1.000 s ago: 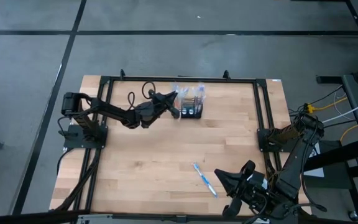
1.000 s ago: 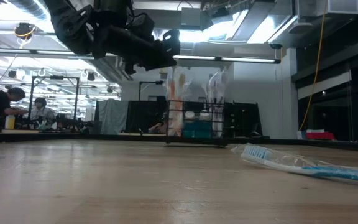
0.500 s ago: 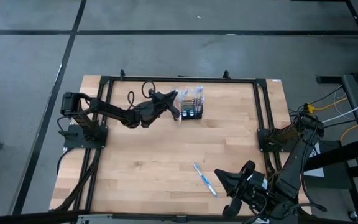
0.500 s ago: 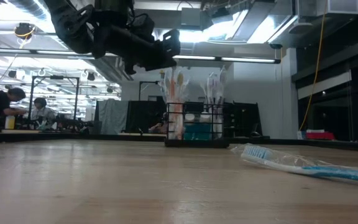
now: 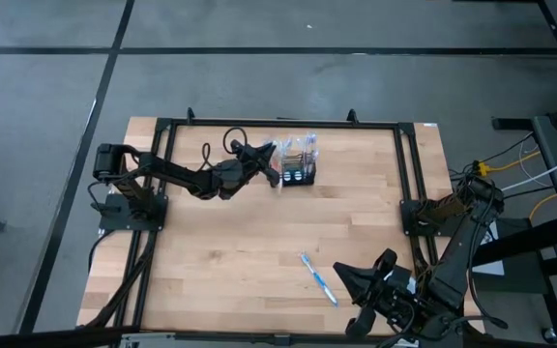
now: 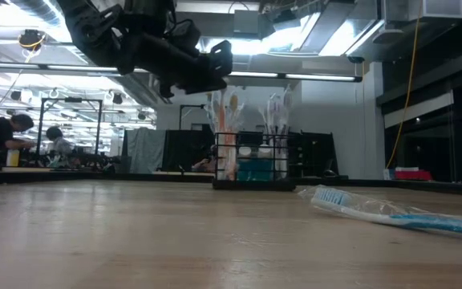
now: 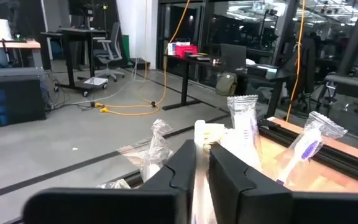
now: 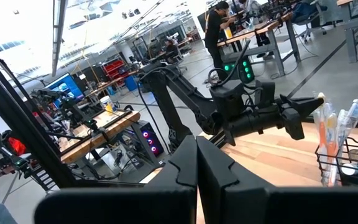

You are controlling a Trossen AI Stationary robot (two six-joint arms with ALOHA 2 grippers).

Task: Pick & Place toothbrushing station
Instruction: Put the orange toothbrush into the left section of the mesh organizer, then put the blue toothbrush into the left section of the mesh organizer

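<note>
Left gripper (image 5: 277, 174) nearly closed beside holder (image 5: 298, 174) near bench (image 5: 230, 242) upper edge; right gripper (image 5: 341, 274) closed lower right; lower bench open, holder contents blurred.

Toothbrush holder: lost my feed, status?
Left gripper above the black mesh holder, pinching a wrapped toothbrush. Right gripper shut, parked at near edge. Loose toothbrush mid-table; nothing blocking.

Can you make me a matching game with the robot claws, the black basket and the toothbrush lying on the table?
Things:
1. left claw
2. right claw
3. black mesh holder
4. loose wrapped toothbrush

Places:
A. lying flat near the table's front
B. standing near the table's far edge
C. waiting at the table's front right corner
D. up at the holder's wrapped toothbrushes

Pairs: 1-D, 2-C, 3-B, 4-A
</note>
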